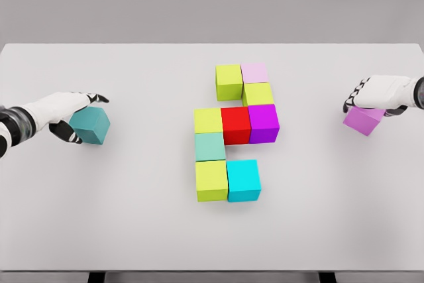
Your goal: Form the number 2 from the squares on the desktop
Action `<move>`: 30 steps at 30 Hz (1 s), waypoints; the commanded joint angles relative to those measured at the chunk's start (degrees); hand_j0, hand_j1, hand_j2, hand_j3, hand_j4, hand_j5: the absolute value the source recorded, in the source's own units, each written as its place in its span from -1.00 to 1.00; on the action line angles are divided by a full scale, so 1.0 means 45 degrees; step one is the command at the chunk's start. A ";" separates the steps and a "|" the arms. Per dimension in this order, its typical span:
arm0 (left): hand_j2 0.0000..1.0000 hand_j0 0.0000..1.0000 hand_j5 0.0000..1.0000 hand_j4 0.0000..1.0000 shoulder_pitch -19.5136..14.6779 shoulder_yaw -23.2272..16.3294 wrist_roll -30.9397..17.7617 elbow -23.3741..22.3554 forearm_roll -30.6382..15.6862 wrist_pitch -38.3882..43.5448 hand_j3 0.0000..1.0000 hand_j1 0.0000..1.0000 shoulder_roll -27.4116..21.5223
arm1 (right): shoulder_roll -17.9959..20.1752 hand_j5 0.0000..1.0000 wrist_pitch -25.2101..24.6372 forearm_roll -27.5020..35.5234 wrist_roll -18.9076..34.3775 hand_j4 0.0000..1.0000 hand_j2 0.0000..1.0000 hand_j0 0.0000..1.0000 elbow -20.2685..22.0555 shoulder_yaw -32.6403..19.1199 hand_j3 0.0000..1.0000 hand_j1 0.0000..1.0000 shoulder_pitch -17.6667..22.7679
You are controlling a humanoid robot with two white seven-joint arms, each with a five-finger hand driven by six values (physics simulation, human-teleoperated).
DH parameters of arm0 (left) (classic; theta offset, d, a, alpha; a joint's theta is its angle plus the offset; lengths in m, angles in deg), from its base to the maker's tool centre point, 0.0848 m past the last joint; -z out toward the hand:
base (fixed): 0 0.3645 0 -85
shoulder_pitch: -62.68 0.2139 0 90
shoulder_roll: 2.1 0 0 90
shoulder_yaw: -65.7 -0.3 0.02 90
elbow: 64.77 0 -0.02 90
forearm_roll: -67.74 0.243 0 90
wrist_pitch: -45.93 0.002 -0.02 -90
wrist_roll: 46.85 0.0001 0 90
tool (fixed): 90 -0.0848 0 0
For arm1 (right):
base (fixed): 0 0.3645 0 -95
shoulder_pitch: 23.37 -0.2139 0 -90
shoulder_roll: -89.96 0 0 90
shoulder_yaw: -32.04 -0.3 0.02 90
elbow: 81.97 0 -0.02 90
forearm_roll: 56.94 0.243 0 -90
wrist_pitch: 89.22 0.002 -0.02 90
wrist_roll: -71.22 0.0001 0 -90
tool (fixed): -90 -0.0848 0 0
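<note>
At nine o'clock I see my left hand [74, 118] open around the teal cube [91, 126]; at three o'clock my right hand [379, 95] grips the purple cube [364, 120]. No containers.

Left arm [13, 127] cut by left edge, right robot hand [384, 94] hiding purple cube [364, 120] top

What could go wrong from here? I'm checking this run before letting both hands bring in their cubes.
1. The left hand is open around the teal cube and the right hand holds the purple cube; moving in together, they might crowd each other at the figure.
2. The placed cubes touch, so pushing one in beside the cyan cube or the pink cube could shove neighbours out of line.
</note>
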 commanded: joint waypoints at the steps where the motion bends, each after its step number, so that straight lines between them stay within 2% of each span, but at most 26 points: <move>1: 0.56 0.56 0.56 0.56 0.0000 -0.0065 0.0004 -0.0006 -0.0051 0.0255 0.56 0.56 -0.0010 | 0.0008 0.24 -0.0034 0.0100 -0.0001 0.24 0.24 0.24 0.0023 -0.0008 0.24 0.24 0.0000; 2: 0.44 0.44 0.44 0.44 0.0000 -0.0065 0.0004 -0.0006 -0.0070 0.0274 0.44 0.44 -0.0010 | 0.0008 0.17 -0.0034 0.0100 -0.0001 0.17 0.17 0.17 0.0023 -0.0009 0.17 0.17 0.0000; 5: 0.30 0.30 0.30 0.30 0.0000 -0.0065 0.0004 -0.0006 -0.0109 0.0313 0.30 0.30 -0.0010 | 0.0008 0.13 -0.0034 0.0139 -0.0001 0.13 0.13 0.13 0.0043 -0.0145 0.13 0.13 -0.0020; 7: 0.15 0.15 0.15 0.15 0.0000 -0.0065 0.0004 0.0013 -0.0226 0.0333 0.15 0.15 -0.0010 | 0.0027 -0.01 -0.0034 0.0705 -0.0001 -0.01 -0.01 -0.01 0.0063 -0.0184 -0.01 -0.01 -0.0020; 12: -0.02 -0.02 -0.02 -0.02 -0.0039 -0.0045 0.0004 0.0033 -0.0266 0.0352 -0.02 -0.02 -0.0010 | 0.0008 0.02 -0.0034 0.1389 -0.0001 0.02 0.02 0.02 0.0082 -0.0243 0.02 0.02 -0.0020; 14: -0.03 -0.03 -0.03 -0.03 -0.0156 -0.0045 0.0004 0.0072 -0.0441 0.0918 -0.03 -0.03 0.0068 | 0.0086 0.03 -0.0034 0.1487 -0.0001 0.03 0.03 0.03 0.0803 -0.0398 0.03 0.03 -0.0020; 16: -0.03 -0.03 -0.03 -0.03 -0.0332 -0.0045 0.0004 0.0130 -0.0481 0.1446 -0.03 -0.03 0.0244 | 0.0262 0.04 -0.0034 0.2072 -0.0001 0.04 0.04 0.04 0.1800 -0.1102 0.04 0.04 0.0195; 19: -0.04 -0.04 -0.04 -0.04 -0.0605 -0.0065 0.0004 0.0150 -0.0461 0.2285 -0.04 -0.04 0.0615 | 0.0301 0.03 -0.0034 0.2249 -0.0001 0.03 0.03 0.03 0.2054 -0.1161 0.03 0.03 0.0195; 22: -0.08 -0.08 -0.08 -0.08 -0.0781 -0.0084 0.0004 0.0150 -0.0461 0.2950 -0.08 -0.08 0.0927 | 0.0535 0.03 -0.0034 0.2268 -0.0001 0.03 0.03 0.03 0.3108 -0.1102 0.03 0.03 0.0215; 26: -0.17 -0.17 -0.17 -0.17 -0.0996 -0.0084 0.0004 0.0169 -0.0461 0.3145 -0.17 -0.17 0.1084 | 0.1296 0.03 -0.0034 0.2307 -0.0001 0.03 0.03 0.03 0.4768 -0.0966 0.03 0.03 0.0605; 30: -0.18 -0.18 -0.18 -0.18 -0.1211 -0.0084 0.0004 0.0169 -0.0364 0.3380 -0.18 -0.18 0.1572 | 0.2488 0.05 -0.0034 0.2619 -0.0001 0.05 0.05 0.05 0.6215 0.0167 0.05 0.05 0.0605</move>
